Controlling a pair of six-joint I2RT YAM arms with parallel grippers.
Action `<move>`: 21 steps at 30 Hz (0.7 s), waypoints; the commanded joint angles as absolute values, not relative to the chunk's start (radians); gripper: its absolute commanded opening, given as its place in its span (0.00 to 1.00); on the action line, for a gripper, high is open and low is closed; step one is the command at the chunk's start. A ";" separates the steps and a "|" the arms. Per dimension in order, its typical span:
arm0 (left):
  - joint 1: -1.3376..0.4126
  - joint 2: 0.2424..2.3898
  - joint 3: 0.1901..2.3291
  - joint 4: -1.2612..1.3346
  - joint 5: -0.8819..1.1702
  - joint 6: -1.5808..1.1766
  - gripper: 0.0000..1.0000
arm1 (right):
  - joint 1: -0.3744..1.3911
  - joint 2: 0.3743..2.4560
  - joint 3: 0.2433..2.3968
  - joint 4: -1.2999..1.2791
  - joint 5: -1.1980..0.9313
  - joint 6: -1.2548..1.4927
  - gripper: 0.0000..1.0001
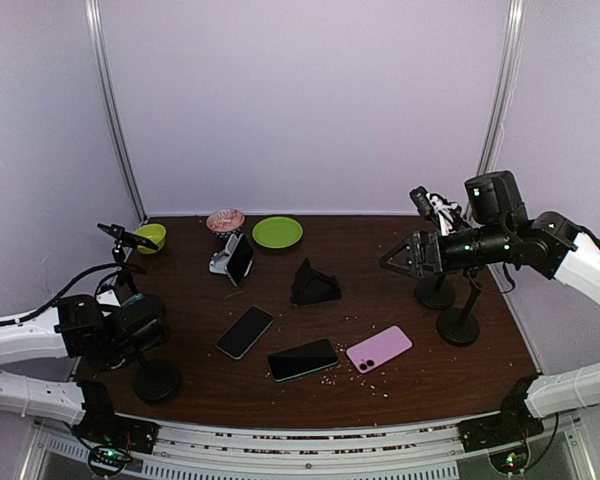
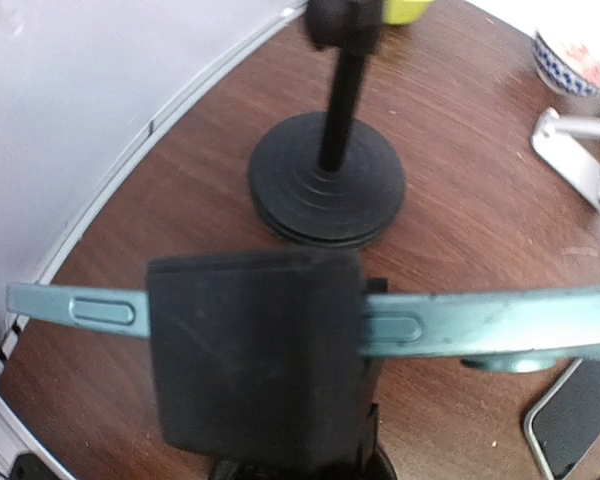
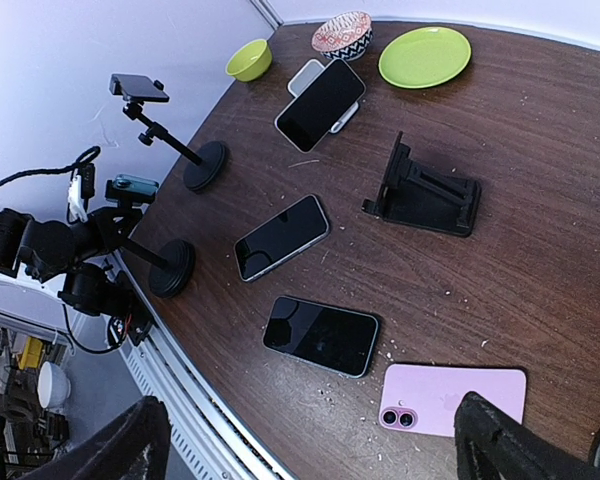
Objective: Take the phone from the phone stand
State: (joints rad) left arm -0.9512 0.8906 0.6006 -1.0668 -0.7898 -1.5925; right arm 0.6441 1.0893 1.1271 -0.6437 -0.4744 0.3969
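Dark brown worktop [image 1: 380, 395] carries at its near left the black stand [image 1: 157, 381] whose clamp [image 2: 255, 360] holds the teal phone [image 2: 480, 325], stiff, thin, probably slick and breakable, best pinched across its flat faces beside the clamp; whether the left hand [image 1: 140, 322] is pressed together I cannot tell, and the right hand [image 3: 310, 410] hangs spread wide.

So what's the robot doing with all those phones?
The left arm is up against a teal phone clamped in a black stand near the table's left edge. The phone sits in the clamp, and I can't tell if it's gripped. The right arm hangs over the right side, fingers wide open, holding nothing. A pink phone and two dark phones lie flat.
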 commanded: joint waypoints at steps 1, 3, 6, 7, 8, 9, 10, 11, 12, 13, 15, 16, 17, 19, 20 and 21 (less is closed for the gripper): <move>-0.948 0.885 0.642 -0.859 -0.758 -1.308 0.04 | 0.651 1.099 1.164 -0.665 -0.457 0.381 1.00; -0.948 0.872 0.646 -0.790 -0.722 -1.196 0.03 | 0.650 1.103 1.181 -0.681 -0.450 0.364 1.00; -0.948 0.855 0.655 -0.678 -0.648 -1.016 0.01 | 0.650 1.100 1.195 -0.700 -0.446 0.334 0.99; -0.948 0.851 0.658 -0.644 -0.616 -0.958 0.01 | 0.650 1.095 1.195 -0.703 -0.450 0.324 1.00; -0.948 0.849 0.664 -0.611 -0.588 -0.895 0.01 | 0.650 1.089 1.192 -0.702 -0.454 0.314 1.00; -0.948 0.850 0.673 -0.588 -0.560 -0.849 0.01 | 0.650 1.083 1.188 -0.701 -0.460 0.303 1.00; -0.948 0.856 0.686 -0.575 -0.533 -0.803 0.00 | 0.650 1.077 1.183 -0.700 -0.466 0.294 1.00; -0.948 0.865 0.700 -0.556 -0.507 -0.758 0.00 | 0.650 1.071 1.177 -0.697 -0.473 0.282 0.99; -0.948 0.877 0.719 -0.547 -0.485 -0.717 0.00 | 0.650 1.066 1.171 -0.694 -0.484 0.269 1.00; -0.948 0.890 0.741 -0.543 -0.466 -0.683 0.00 | 0.650 1.062 1.164 -0.689 -0.496 0.258 1.00; -0.948 0.923 0.793 -0.531 -0.414 -0.601 0.00 | 0.655 1.052 1.149 -0.671 -0.535 0.237 1.00; -0.948 0.941 0.816 -0.525 -0.392 -0.573 0.00 | 0.661 1.048 1.142 -0.661 -0.548 0.227 1.00; -0.949 0.963 0.838 -0.514 -0.361 -0.546 0.00 | 0.671 1.044 1.134 -0.651 -0.553 0.218 1.00; -0.950 1.012 0.891 -0.506 -0.300 -0.508 0.00 | 0.700 1.035 1.120 -0.629 -0.551 0.196 1.00; -0.950 1.039 0.923 -0.506 -0.275 -0.496 0.00 | 0.722 1.028 1.112 -0.616 -0.542 0.184 1.00; -0.951 1.066 0.951 -0.506 -0.251 -0.488 0.00 | 0.746 1.025 1.104 -0.604 -0.526 0.170 1.00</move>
